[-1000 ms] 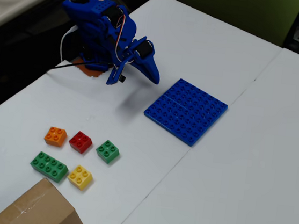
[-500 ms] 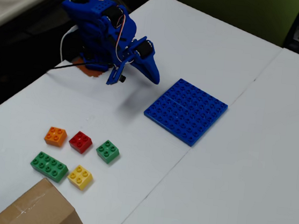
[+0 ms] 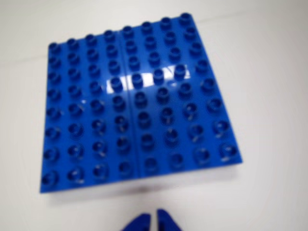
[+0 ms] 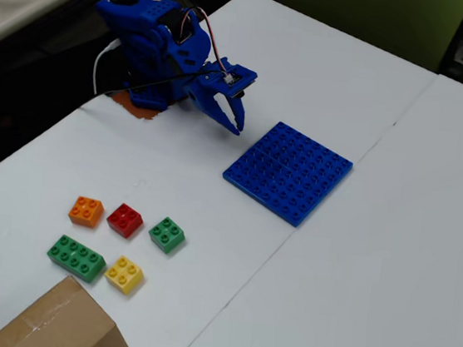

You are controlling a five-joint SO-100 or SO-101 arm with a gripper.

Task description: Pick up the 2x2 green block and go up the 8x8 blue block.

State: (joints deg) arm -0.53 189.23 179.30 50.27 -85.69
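The 2x2 green block sits on the white table, right of a red brick, in the fixed view. The 8x8 blue block lies flat to the upper right; it fills the wrist view. My blue gripper hangs above the table just left of the plate's back corner, far from the green block. Its two fingertips stand nearly together at the bottom edge of the wrist view, shut with nothing between them.
An orange brick, a red brick, a yellow brick and a longer green brick lie near the 2x2 green block. A cardboard box stands at the front left. The arm's base is at the back left.
The arm has unfolded from its rest pose. The gripper has swung outward and rightward, toward the blue plate. The bricks have not moved.
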